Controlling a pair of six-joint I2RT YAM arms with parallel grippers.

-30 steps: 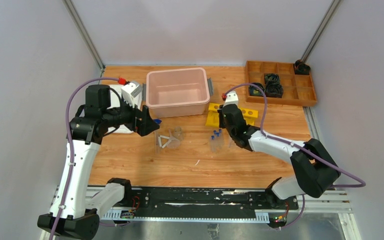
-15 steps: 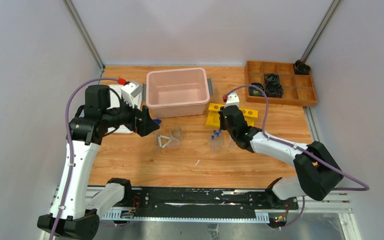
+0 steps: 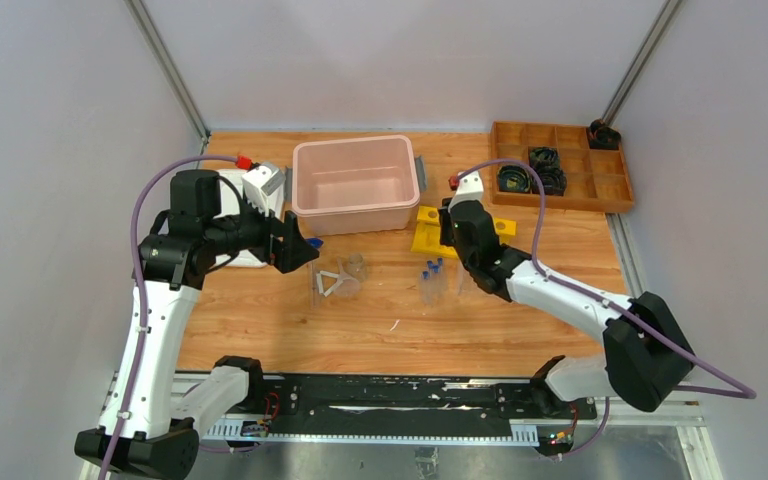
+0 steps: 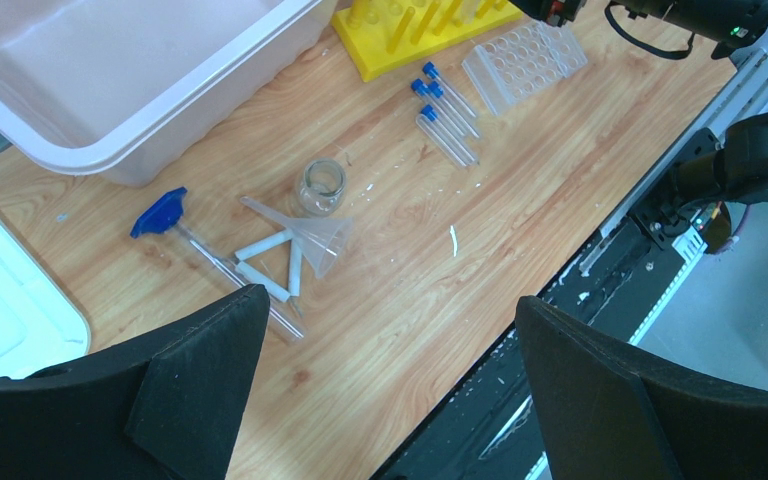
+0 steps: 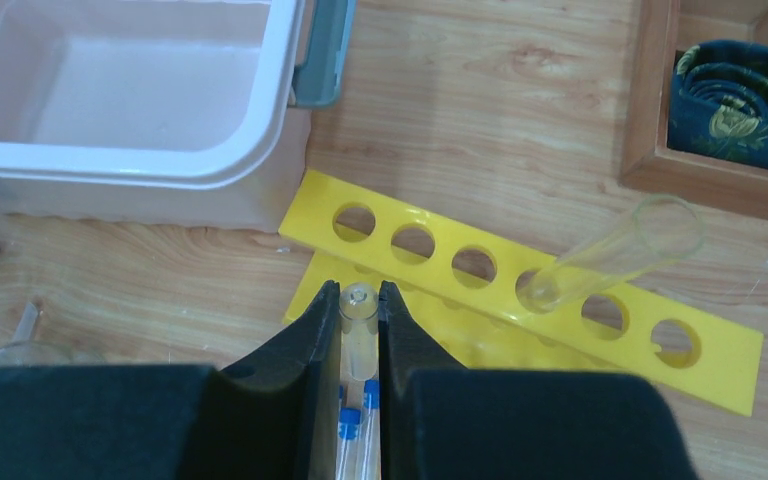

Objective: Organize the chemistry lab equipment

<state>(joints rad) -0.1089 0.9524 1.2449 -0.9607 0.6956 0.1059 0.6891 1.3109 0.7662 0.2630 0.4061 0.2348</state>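
Top view: the left gripper [image 3: 297, 246] hangs at 9 o'clock of the table with its fingers spread wide and nothing between them. At 3 o'clock from it lie the funnel [image 3: 334, 284] and the clear beaker [image 3: 357, 266]. The right gripper [image 3: 447, 237] hovers at the near edge of the yellow six-hole tube rack [image 3: 426, 229], and the blue-capped tubes [image 3: 432, 281] lie at 6 o'clock from it. The pink bin [image 3: 355, 186] sits at 12 o'clock of the table and the wooden tray [image 3: 563, 190] at 2 o'clock.

Left wrist view: the two black fingers [image 4: 195, 395] stand far apart and empty. The beaker is upright just beside the funnel, which lies on its side. The thin rod [image 4: 232, 274] lies at 8 o'clock of the funnel. The blue-capped tubes lie side by side, with the clear rack [image 4: 526, 63] at 1 o'clock from them.

Right wrist view: the fingers [image 5: 312, 345] are clenched on a clear tube [image 5: 358, 318], its round end showing between the tips. The yellow rack lies at 1 o'clock, and a tilted tube [image 5: 615, 253] rests in its fourth hole from the left. Blue caps show at 6 o'clock under the held tube.
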